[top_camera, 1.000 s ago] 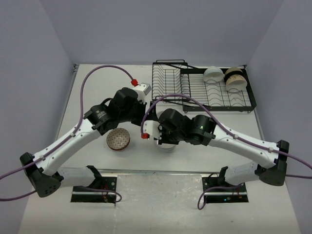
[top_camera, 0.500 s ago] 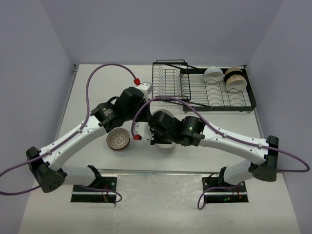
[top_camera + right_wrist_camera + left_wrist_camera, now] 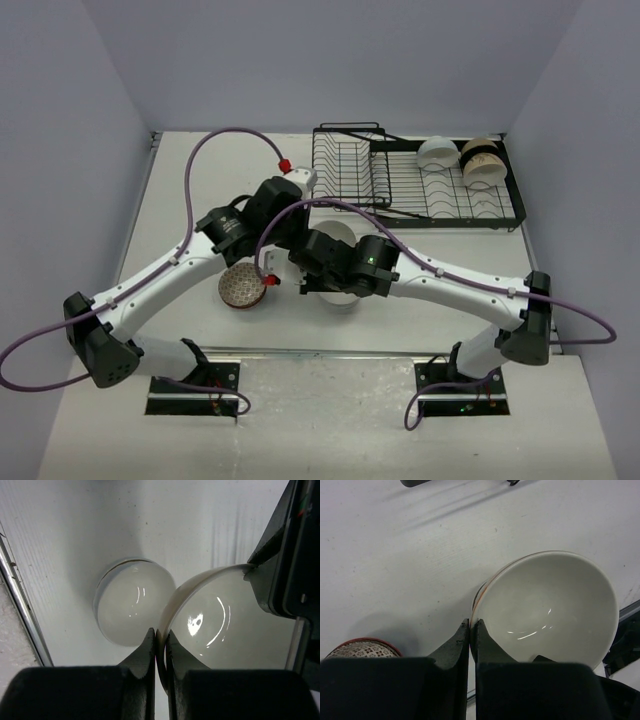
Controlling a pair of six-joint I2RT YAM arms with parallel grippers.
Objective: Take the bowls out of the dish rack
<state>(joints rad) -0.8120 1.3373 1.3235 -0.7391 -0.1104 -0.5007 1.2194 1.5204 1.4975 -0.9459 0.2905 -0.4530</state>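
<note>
A white bowl hangs tilted above the table between my two arms. My left gripper is shut on its rim, and my right gripper is shut on the rim at another side. In the top view the left gripper and right gripper meet at this bowl. A second white bowl rests on the table below. A reddish-brown patterned bowl stands to the left. The black dish rack holds a white bowl and a beige bowl.
The rack fills the far right of the table. Purple cables arch over both arms. The left gripper's body crowds the right side of the right wrist view. A metal strip marks the table's near edge.
My left gripper has shut on the white bowl's rim. The right arm has carried that bowl slightly left and away from me, toward the left gripper.
</note>
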